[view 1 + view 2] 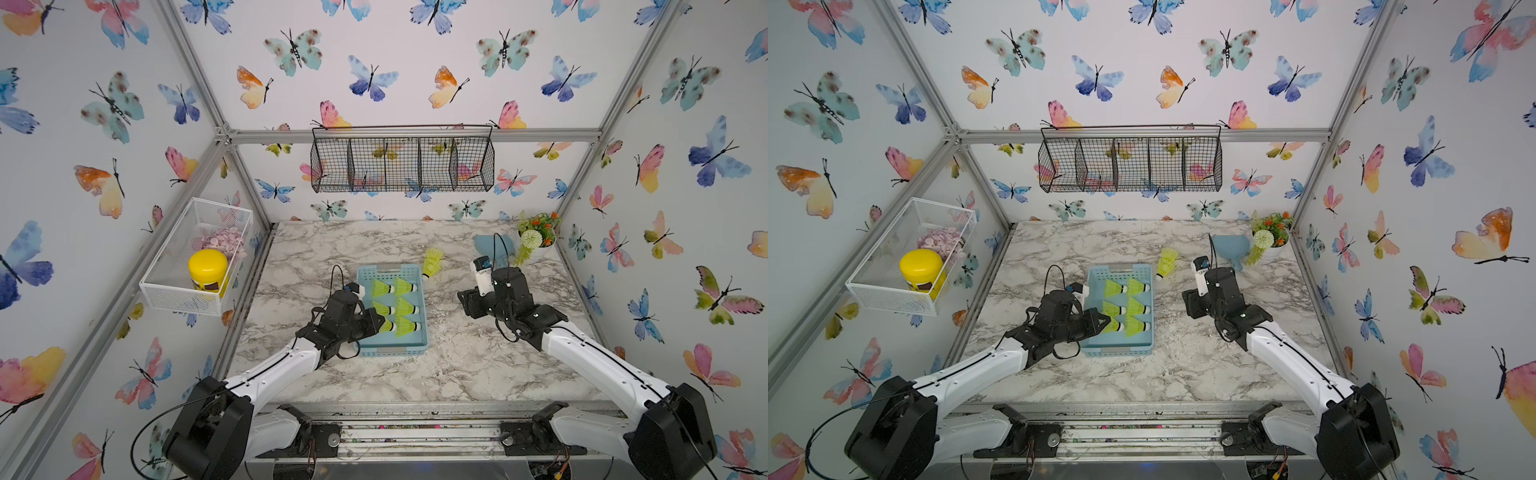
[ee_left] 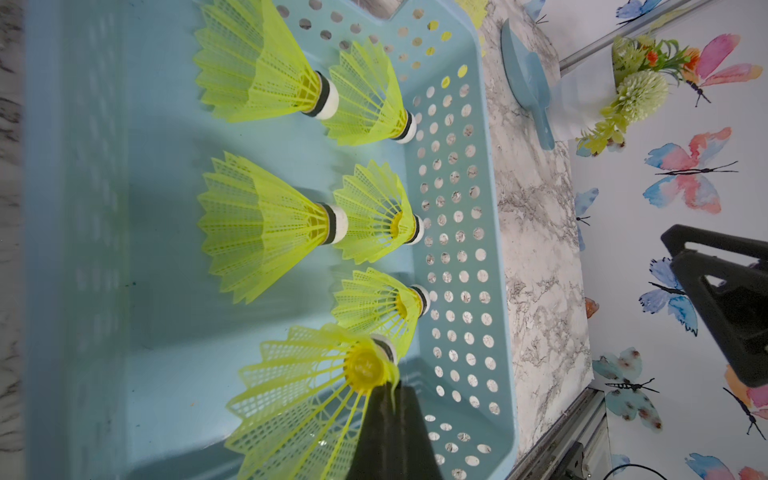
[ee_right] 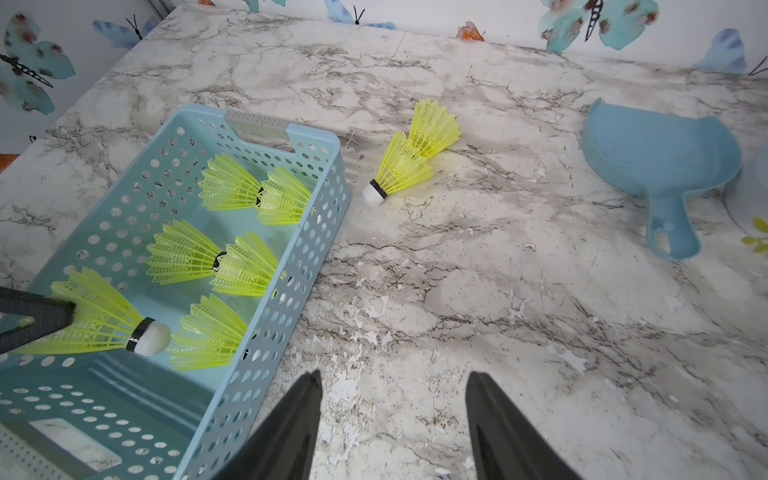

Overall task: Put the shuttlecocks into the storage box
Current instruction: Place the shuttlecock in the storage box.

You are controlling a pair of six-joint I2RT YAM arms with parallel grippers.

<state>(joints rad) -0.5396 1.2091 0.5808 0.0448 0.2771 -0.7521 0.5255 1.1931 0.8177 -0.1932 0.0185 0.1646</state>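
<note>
- In a top view: left gripper (image 1: 376,325) pinches a shuttlecock (image 1: 387,325) by the skirt over the storage box (image 1: 390,353), 8 o'clock side; loose pair (image 1: 432,264) on the table at the box's 1 o'clock.
- Left wrist: I'd lower it beside the five lying there, then release.
- Right wrist: right gripper (image 3: 394,376) spread, empty.

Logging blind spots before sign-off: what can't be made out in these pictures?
- Top views: the left gripper and its arm cover most of the held shuttlecock. No view shows whether it touches the storage box floor.
- Right wrist view: in the nested pair beside the box, one's tip is hidden inside the other's skirt.
- Top views: the yellow-lidded jar label is too small to read.
</note>
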